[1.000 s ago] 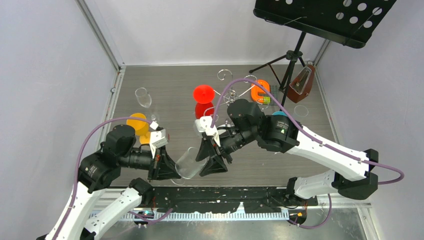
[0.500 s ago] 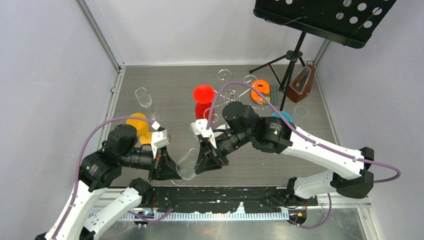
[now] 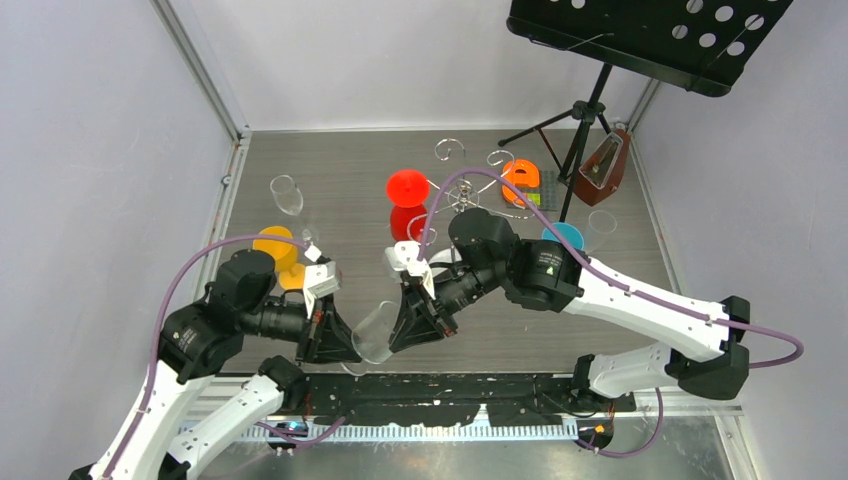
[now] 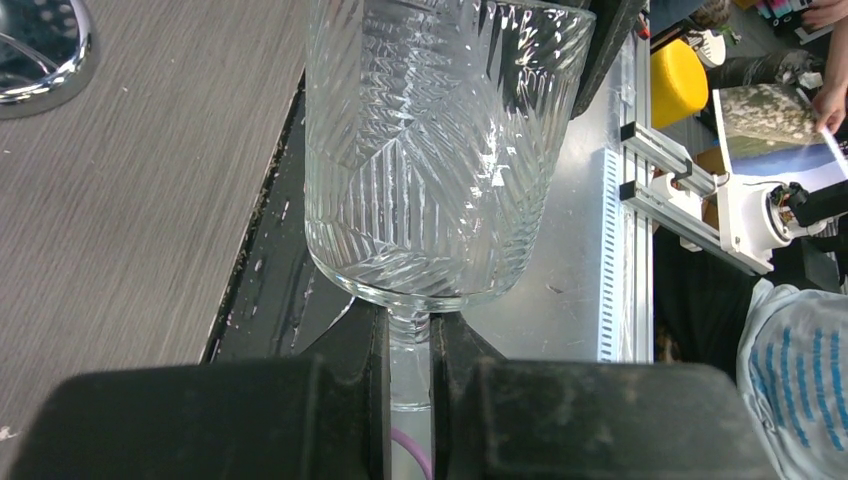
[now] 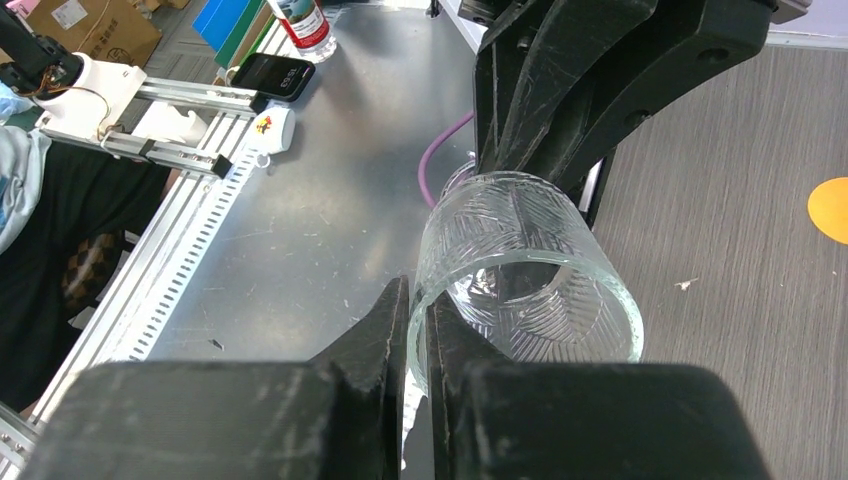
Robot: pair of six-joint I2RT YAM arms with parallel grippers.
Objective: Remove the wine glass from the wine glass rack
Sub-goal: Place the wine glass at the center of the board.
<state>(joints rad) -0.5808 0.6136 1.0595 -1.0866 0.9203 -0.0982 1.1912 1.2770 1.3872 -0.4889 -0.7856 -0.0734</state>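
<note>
A clear cut-pattern wine glass (image 3: 372, 332) lies tilted in the air over the table's near edge, between my two grippers. My left gripper (image 3: 343, 338) is shut on its stem (image 4: 409, 335), just under the bowl (image 4: 440, 150). The right gripper (image 3: 402, 332) is shut on the bowl's rim (image 5: 420, 300), one finger inside the wine glass (image 5: 530, 270) and one outside. Behind the right arm stands the chrome wine glass rack (image 3: 463, 193), its scroll arms spread out; its lower part is hidden by that arm.
Coloured glasses are around the rack: red (image 3: 408, 188), teal (image 3: 565, 235), yellow (image 3: 275, 250). A clear glass (image 3: 286, 193) stands at the left. A black music stand (image 3: 590, 110) and a metronome (image 3: 603, 170) occupy the back right. The rack's shiny round base stands on the table.
My right gripper has shut on the glass's rim. The left gripper has kept its hold on the stem.
</note>
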